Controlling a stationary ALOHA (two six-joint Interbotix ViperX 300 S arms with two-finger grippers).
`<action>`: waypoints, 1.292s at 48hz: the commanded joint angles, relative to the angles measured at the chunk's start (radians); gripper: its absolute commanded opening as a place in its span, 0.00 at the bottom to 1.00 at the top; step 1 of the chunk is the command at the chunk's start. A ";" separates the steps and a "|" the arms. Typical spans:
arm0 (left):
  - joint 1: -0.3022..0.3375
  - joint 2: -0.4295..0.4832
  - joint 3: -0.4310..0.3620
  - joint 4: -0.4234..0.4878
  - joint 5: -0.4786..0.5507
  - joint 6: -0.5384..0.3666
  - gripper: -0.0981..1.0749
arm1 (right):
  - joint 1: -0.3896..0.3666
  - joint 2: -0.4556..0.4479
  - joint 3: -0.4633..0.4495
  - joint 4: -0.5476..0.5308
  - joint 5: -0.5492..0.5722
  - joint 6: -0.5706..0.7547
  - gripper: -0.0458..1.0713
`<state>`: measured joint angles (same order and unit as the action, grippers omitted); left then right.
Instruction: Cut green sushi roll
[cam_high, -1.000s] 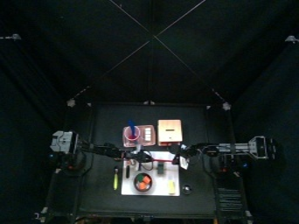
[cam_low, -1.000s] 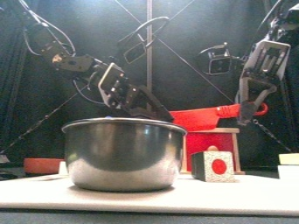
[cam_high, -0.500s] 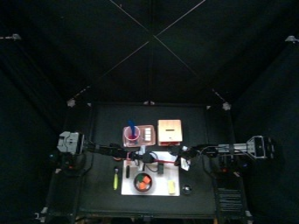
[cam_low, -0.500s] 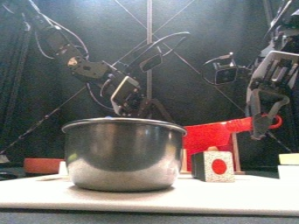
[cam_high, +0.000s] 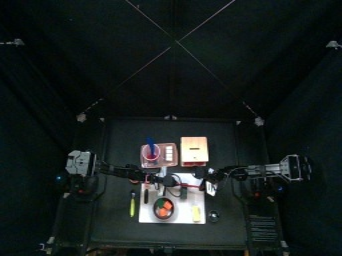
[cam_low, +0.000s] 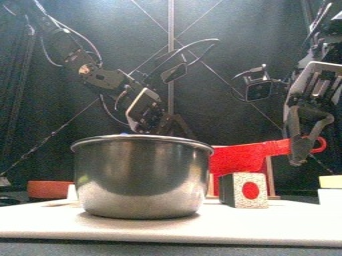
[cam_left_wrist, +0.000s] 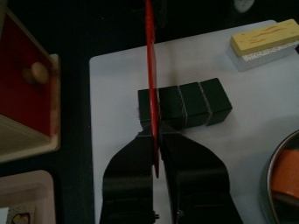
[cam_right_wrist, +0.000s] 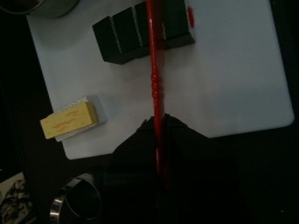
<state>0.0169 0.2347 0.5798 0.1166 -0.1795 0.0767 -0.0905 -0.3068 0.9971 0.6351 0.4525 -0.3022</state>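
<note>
At the far left of the front view a low red bowl (cam_low: 51, 188) sits on the tabletop. Beside it, a big steel pot (cam_low: 140, 175) hides the work area from that side.

Above and behind the pot hangs the left gripper (cam_left_wrist: 153, 144). Its jaws stand closed and pinch a thin red blade (cam_left_wrist: 149, 70), seen edge-on and running straight out from them. Held this way, the edge faces down at the green sushi roll (cam_left_wrist: 184, 103). The roll lies on a white cutting board (cam_left_wrist: 233, 140) near the tabletop's front middle, between the two arms. It shows four dark blocks pressed together; I cannot tell whether the seams between them are cuts. The blade's line crosses near one end of the roll, probably to slice off a piece, though contact cannot be judged.

A yellow piece (cam_left_wrist: 267, 40) lies well apart on the same board, clear of the cutting.

To the right, the end of the sushi roll shows a red dot (cam_low: 243, 188) on the cutting board. The right gripper (cam_right_wrist: 156, 131) has its jaws nearly closed, clamped on a red knife (cam_right_wrist: 153, 61). The knife also sits edge-on and lines up across the roll near its red-dotted end. Whether the two arms share one knife is unclear.
</note>
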 joint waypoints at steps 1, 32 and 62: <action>0.005 -0.009 0.006 0.000 0.023 0.002 0.41 | 0.015 -0.006 0.011 0.005 0.003 0.009 0.37; 0.008 -0.008 0.017 -0.005 0.025 0.006 0.41 | 0.012 -0.002 0.012 -0.015 -0.021 0.008 0.37; 0.015 0.003 0.046 -0.003 0.034 0.006 0.41 | -0.012 0.077 -0.011 -0.161 -0.055 0.008 0.37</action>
<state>0.0169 0.2454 0.5952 0.1120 -0.1687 0.0767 -0.0920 -0.2378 0.9863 0.5062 0.3988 -0.3022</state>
